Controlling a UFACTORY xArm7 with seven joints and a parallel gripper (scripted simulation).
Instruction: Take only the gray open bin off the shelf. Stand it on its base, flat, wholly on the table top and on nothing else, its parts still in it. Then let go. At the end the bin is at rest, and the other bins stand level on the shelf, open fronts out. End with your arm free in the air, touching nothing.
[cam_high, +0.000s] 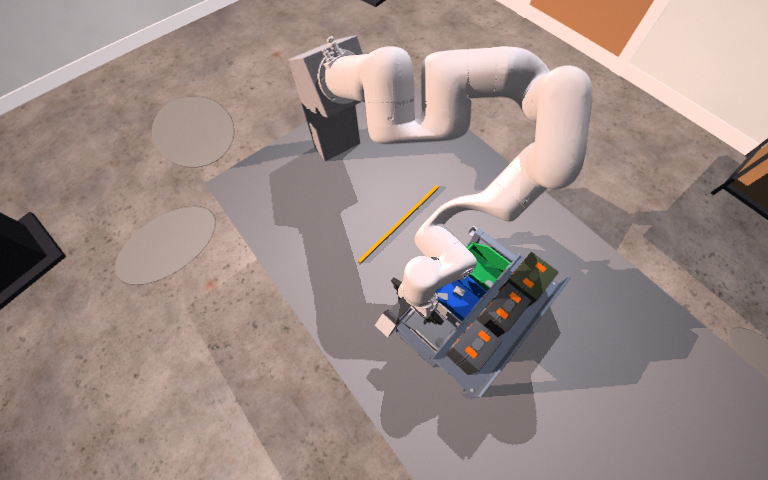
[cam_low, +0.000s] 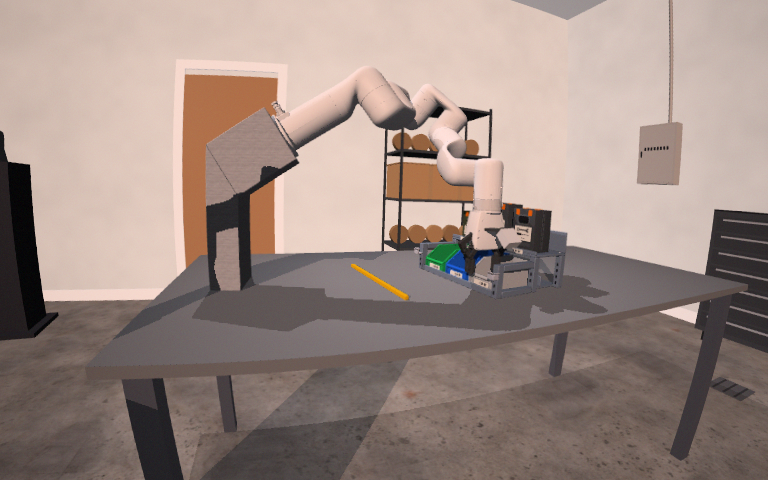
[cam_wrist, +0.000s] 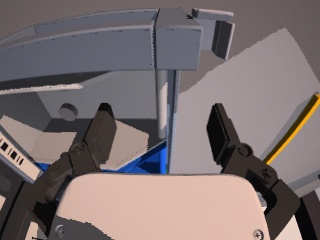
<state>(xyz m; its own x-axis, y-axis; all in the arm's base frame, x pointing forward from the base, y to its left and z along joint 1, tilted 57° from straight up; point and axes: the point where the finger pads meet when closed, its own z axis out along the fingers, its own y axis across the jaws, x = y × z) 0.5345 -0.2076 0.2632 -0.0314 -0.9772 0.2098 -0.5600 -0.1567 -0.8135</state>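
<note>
Now the gripper (cam_wrist: 160, 135) hangs with its two dark fingers spread wide and nothing between them, low over the front of the small shelf (cam_wrist: 94, 40) that stands toward the table's far right edge. From the wrist view, the shelf's front corner post sits almost in the gap between the fingers, with a sliver of the blue bin (cam_wrist: 143, 162) below. The gray open bin (cam_low: 512, 278) is at the shelf's near end, beside the blue bin (cam_high: 453, 294), with the green bin (cam_high: 487, 257) beyond that. From the gripper, the gray bin seems to lie directly underneath and slightly toward the shelf's near end; the wrist hides most of it from above. Its long axis appears to run front to back across the shelf, so the coming grasp likely turns on straddling one wall. A yellow pencil (cam_high: 399, 223) lies well apart, toward the table's middle.
</note>
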